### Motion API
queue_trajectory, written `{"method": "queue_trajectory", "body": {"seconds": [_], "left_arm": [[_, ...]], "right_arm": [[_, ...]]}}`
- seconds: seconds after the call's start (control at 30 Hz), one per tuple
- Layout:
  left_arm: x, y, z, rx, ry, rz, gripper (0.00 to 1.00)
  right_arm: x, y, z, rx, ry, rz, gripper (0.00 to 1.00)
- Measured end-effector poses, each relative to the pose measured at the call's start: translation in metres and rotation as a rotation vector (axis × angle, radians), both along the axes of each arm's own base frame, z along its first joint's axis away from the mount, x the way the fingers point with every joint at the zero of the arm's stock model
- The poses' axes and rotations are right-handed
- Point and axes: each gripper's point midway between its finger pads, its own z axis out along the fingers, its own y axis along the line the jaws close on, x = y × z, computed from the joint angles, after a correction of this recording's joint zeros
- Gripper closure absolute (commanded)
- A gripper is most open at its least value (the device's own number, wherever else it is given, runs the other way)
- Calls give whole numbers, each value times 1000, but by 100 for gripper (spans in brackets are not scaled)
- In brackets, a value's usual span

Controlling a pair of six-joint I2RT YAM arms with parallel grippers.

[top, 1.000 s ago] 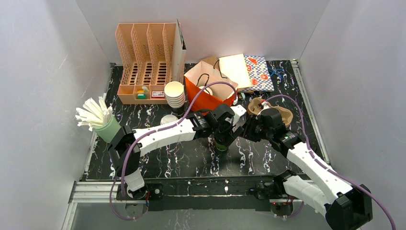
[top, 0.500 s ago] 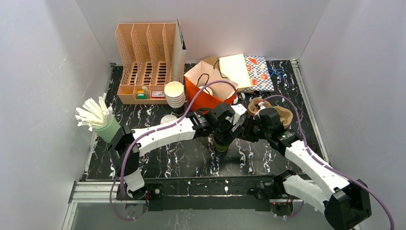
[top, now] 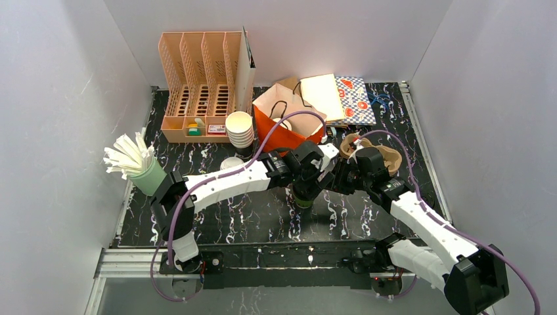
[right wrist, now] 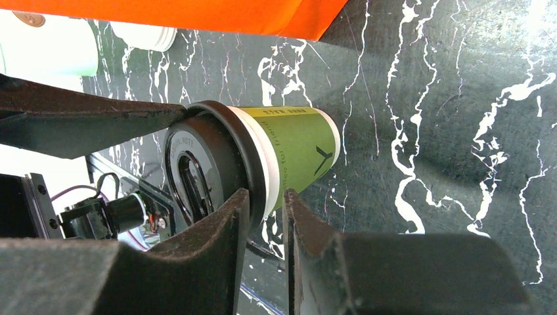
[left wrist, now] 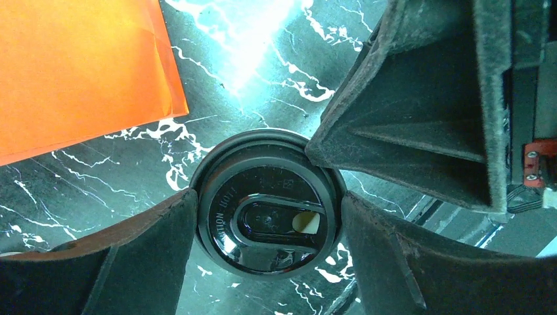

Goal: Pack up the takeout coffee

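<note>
One takeout coffee (top: 303,197), a green cup (right wrist: 295,147) with a black lid (left wrist: 269,220), stands on the dark marbled table in front of the orange bag (top: 282,128). My left gripper (left wrist: 266,216) reaches down over it, and its fingers (left wrist: 151,249) press against both sides of the lid. My right gripper (right wrist: 266,203) comes in from the right. Its narrow jaws are closing on the lid's rim (right wrist: 259,164), one finger on the lid and the other under the cup's white band. One right finger (left wrist: 420,125) overlaps the lid's edge in the left wrist view.
A stack of white cups (top: 240,129) and a loose white lid (top: 231,163) sit left of the bag. A peach desk organizer (top: 200,85) stands behind them, and a holder of straws (top: 141,172) is far left. A brown carrier (top: 387,157) and flat bags (top: 341,97) lie at the right.
My right arm has shifted a little left, closer to the cup. Both grippers have narrowed slightly. The cup has stayed in place.
</note>
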Motion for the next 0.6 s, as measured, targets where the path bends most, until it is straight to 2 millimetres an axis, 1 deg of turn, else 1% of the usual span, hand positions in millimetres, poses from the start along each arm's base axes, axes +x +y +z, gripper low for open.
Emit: {"method": "queue_trajectory", "body": {"seconds": [0.13, 0.6], "left_arm": [[0, 1, -3, 11, 4, 0, 34], [0, 2, -3, 16, 5, 2, 39]], "right_arm": [[0, 1, 0, 3, 0, 5, 69], [2, 7, 0, 47, -16, 23, 80]]}}
